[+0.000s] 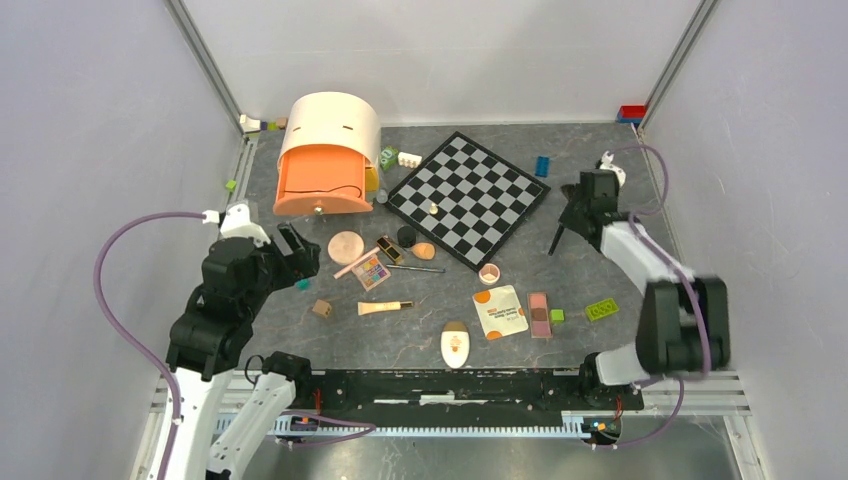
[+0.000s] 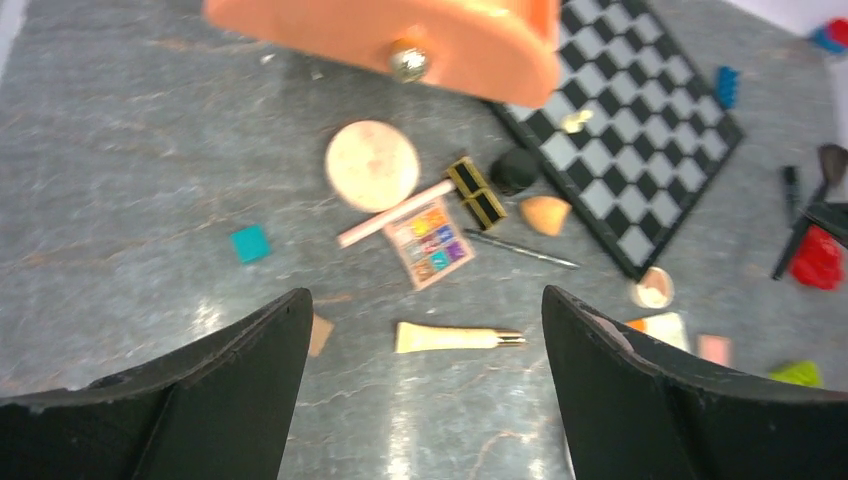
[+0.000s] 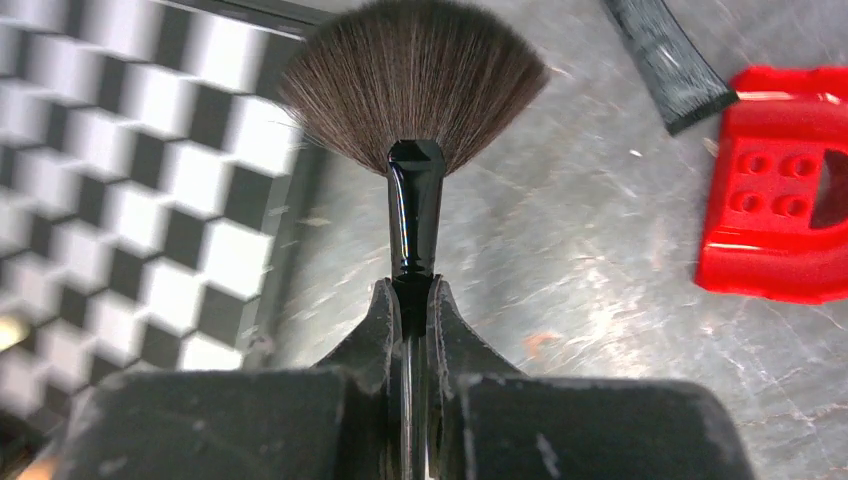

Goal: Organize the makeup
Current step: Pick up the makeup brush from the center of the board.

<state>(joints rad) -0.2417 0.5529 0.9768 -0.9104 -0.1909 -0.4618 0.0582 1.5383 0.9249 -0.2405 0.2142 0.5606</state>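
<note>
My right gripper (image 3: 415,300) is shut on the black handle of a fan brush (image 3: 415,90), held above the table by the chessboard's right edge; in the top view the gripper (image 1: 578,207) holds it there. My left gripper (image 2: 425,295) is open and empty, above the table left of the makeup. Ahead of it lie the round peach compact (image 2: 372,165), eyeshadow palette (image 2: 432,240), black pencil (image 2: 520,249) and a cream tube (image 2: 455,338). The sachet (image 1: 500,311), blush palette (image 1: 539,314) and cream oval (image 1: 455,346) lie near the front.
An orange drawer organiser (image 1: 325,155) with its drawer pulled out stands at the back left. The chessboard (image 1: 468,198) lies in the middle back. A red brick (image 3: 770,180), green brick (image 1: 601,310), teal cube (image 2: 250,243) and brown cube (image 1: 322,309) are scattered about.
</note>
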